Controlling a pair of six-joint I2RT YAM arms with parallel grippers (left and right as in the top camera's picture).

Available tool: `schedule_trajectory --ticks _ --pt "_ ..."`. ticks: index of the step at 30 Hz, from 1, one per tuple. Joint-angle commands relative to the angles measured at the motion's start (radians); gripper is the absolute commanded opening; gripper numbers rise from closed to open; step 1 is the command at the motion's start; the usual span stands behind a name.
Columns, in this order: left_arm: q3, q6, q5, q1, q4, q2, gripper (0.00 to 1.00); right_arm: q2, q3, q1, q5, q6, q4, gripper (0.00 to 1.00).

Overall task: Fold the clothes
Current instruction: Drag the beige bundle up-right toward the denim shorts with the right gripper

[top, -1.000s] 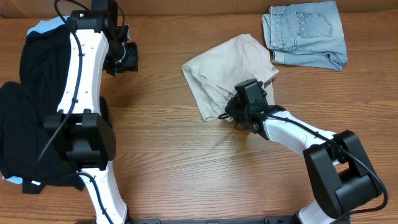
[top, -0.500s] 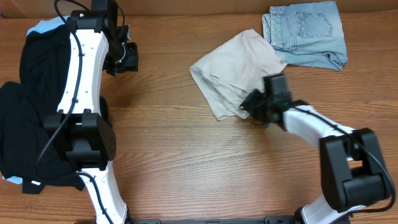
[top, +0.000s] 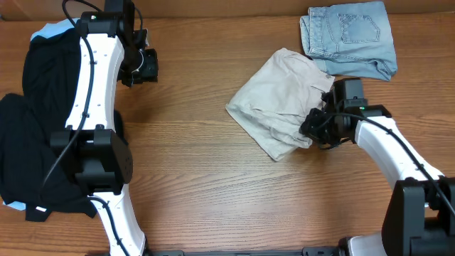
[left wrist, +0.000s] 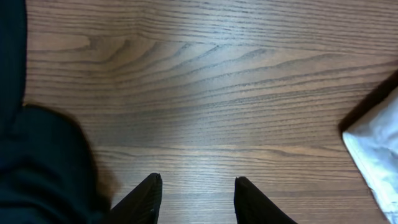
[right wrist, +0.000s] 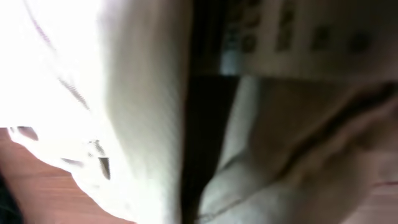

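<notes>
Right pincer [top: 318,128] was clamped on the shorts [top: 277,103] at their right edge, cloth spreading off to its left, open left pincer [top: 146,65] nowhere near.

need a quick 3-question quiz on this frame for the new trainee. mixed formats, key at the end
1. True or false: the left end effector is shut on cloth.
2. What does the right end effector grip? A. nothing B. the beige shorts C. a sock
3. Short answer: which garment lies at the far edge of the table, just beyond the beige shorts?

Key
1. False. Its fingers stand apart over bare wood.
2. B.
3. The denim shorts.
</notes>
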State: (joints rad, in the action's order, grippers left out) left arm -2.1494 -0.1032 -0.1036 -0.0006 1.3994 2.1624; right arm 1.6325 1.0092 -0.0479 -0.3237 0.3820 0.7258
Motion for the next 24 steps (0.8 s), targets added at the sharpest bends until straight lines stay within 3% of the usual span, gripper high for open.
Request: schedule_trajectory --ticks 1,5,6,18,24 --pt "-0.019 -0.010 -0.001 -0.008 0.003 0.009 0.40 -0.026 0.026 0.021 0.112 -0.056 0.028 0.19" --pt "-0.019 -0.010 -0.001 -0.008 0.002 0.009 0.40 -0.018 0.024 0.020 0.122 -0.004 0.033 0.51" --pt "-0.019 -0.010 -0.002 -0.008 0.003 0.009 0.40 -0.003 0.023 0.020 0.133 0.023 0.034 0.56" --pt "-0.019 -0.010 -0.001 -0.008 -0.006 0.009 0.41 0.193 0.003 0.020 0.205 0.064 -0.119 0.70" --pt "-0.019 -0.010 -0.001 -0.008 -0.013 0.009 0.41 0.224 0.002 0.017 0.208 0.064 -0.193 0.69"
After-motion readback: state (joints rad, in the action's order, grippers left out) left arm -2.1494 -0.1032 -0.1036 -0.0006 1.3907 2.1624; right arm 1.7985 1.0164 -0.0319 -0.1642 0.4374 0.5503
